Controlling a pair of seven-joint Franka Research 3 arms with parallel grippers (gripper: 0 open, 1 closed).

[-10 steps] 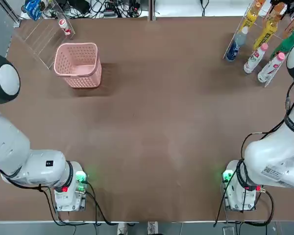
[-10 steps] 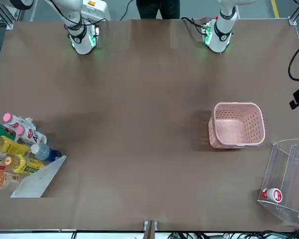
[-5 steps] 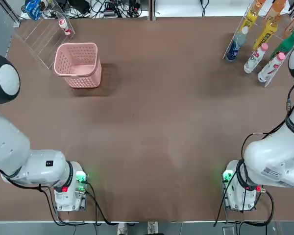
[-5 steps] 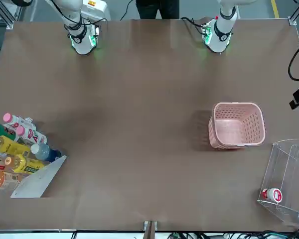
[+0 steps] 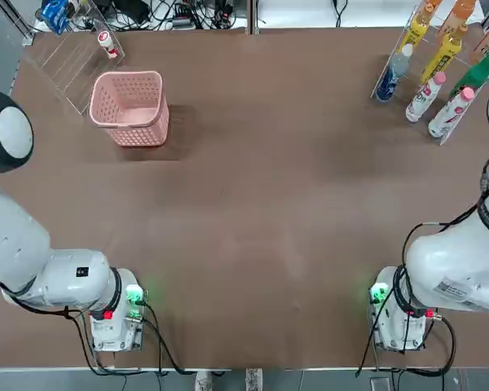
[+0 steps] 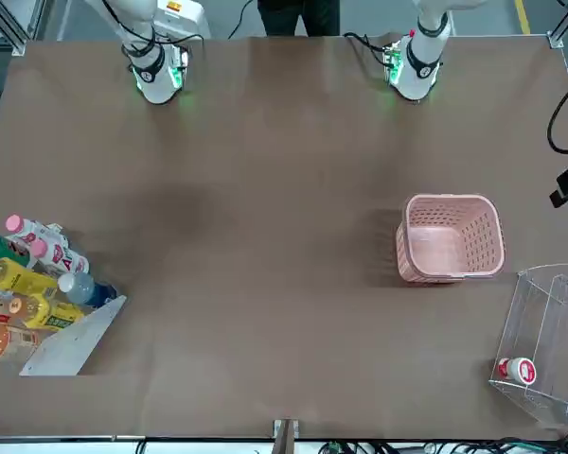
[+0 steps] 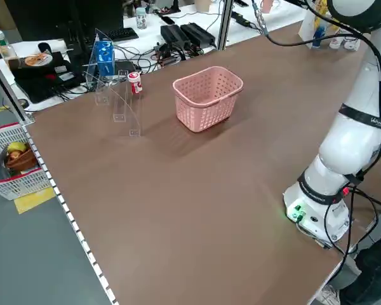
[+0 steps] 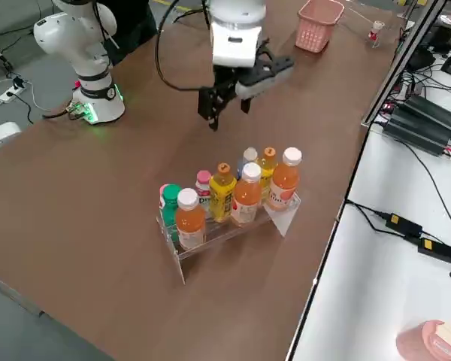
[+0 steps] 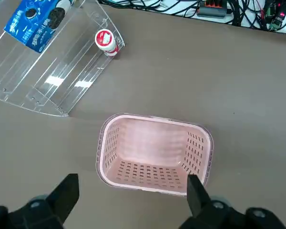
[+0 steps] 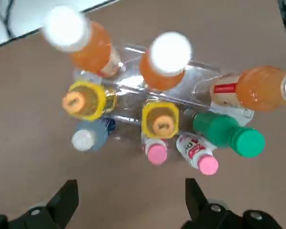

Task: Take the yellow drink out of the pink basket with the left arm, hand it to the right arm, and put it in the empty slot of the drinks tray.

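The pink basket [image 5: 130, 107] [image 9: 155, 155] stands upright at the far left with nothing inside. My left gripper [image 9: 132, 181] hangs open above it, holding nothing. The drinks tray [image 8: 284, 213] [image 6: 71, 345] sits at the far right, and every lane holds bottles, so no empty slot shows. Two yellow bottles stand in it, one in the middle lane [image 5: 442, 55] [image 10: 160, 121] and one in the neighbouring lane [image 10: 83, 101]. I cannot tell which of them is the yellow drink. My right gripper [image 8: 227, 113] [image 10: 128, 183] hovers open above the tray, clear of the bottles.
A clear acrylic box [image 9: 47, 90] behind the basket holds a small red-and-white bottle [image 5: 106, 42] and a blue packet [image 9: 35, 26]. Cables run along the far table edge. The arm bases [image 5: 114, 314] [image 5: 399, 314] stand at the near edge.
The part of the right arm at the top view's right edge has drawn back toward that edge. Basket, tray and bottles stand as before.
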